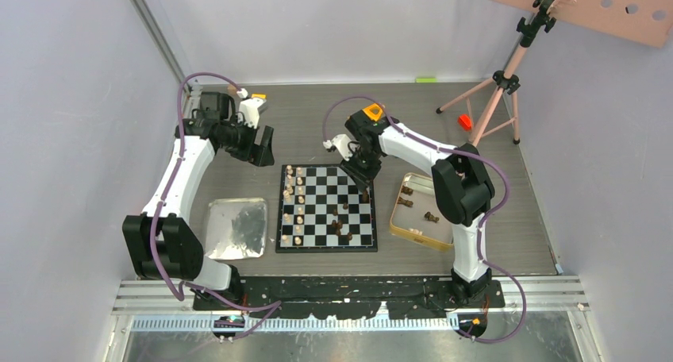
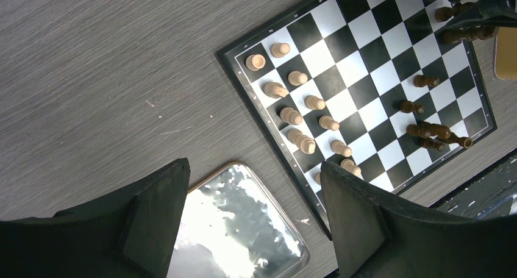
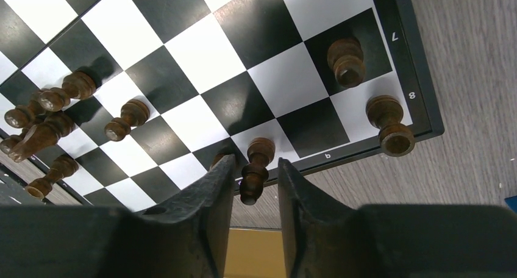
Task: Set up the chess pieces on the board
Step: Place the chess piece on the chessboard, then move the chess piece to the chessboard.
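Entry: right gripper (image 3: 256, 162), jaws narrowly parted, flanking small dark brown wooden chess piece (image 3: 261, 149) standing at black-and-white chequered board (image 3: 183, 46) right edge; left gripper (image 2: 250, 180) hanging wide, empty. Risk: lifting finger clipping, toppling piece.

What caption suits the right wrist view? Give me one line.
Right arm's fingers flank a dark chess piece at the edge of the board.

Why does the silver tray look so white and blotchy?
Left wrist view: the silver tray is mirror-shiny, so glare washes it white. Top view: it shows dark reflections. Right wrist view: no glare, the dark chess pieces look sharp with soft shadows.
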`<action>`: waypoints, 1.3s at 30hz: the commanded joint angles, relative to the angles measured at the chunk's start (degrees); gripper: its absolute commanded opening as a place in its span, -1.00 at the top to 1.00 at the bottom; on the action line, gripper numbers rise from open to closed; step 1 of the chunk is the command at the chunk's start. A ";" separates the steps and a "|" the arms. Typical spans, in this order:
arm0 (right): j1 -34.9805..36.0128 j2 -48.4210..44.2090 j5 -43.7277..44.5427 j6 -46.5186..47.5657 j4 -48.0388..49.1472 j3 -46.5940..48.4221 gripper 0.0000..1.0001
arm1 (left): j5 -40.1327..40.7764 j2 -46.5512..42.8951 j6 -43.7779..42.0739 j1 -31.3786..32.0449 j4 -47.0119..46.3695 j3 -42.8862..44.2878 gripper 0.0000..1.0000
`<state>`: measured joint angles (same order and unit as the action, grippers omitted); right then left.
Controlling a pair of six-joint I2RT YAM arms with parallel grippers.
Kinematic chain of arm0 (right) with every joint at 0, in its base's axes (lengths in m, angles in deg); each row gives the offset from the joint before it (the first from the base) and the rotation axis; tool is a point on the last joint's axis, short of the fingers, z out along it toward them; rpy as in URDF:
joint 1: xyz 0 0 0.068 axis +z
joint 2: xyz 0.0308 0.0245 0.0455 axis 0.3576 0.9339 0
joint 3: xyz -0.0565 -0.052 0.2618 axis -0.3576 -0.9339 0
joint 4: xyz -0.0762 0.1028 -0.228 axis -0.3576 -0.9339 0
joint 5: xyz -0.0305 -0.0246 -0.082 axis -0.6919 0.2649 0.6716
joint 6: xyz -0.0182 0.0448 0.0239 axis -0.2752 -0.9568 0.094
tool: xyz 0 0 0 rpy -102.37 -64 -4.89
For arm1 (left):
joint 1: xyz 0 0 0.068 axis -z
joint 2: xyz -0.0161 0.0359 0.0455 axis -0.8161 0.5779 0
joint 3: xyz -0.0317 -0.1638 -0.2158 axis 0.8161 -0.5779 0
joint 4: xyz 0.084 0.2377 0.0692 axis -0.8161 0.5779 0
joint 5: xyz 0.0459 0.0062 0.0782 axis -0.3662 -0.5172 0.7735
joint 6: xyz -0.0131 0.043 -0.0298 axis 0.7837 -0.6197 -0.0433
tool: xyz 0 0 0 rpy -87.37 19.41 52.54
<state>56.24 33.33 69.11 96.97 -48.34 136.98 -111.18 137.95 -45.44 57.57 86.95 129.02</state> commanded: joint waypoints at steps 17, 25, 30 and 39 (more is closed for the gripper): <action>3.80 -3.85 -4.06 -2.13 -1.61 7.66 -0.13 | -0.61 -2.14 -0.55 -0.22 -1.23 1.03 -0.63; 8.33 -2.78 -4.70 -1.44 -2.15 4.58 -0.14 | -0.56 -2.47 -0.59 -0.25 -1.13 0.94 -0.63; 9.35 -2.03 -4.10 -1.21 -2.06 3.22 -0.13 | -0.56 -2.45 -0.54 -0.16 -1.13 0.76 -0.63; 9.56 -0.59 -2.67 -0.57 -1.32 1.64 -0.04 | -0.87 -2.21 -0.55 -0.31 -1.17 0.91 -0.63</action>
<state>65.62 32.33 65.98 95.47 -50.07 138.84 -111.16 137.73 -45.44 57.57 86.95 129.02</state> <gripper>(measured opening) 0.540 0.813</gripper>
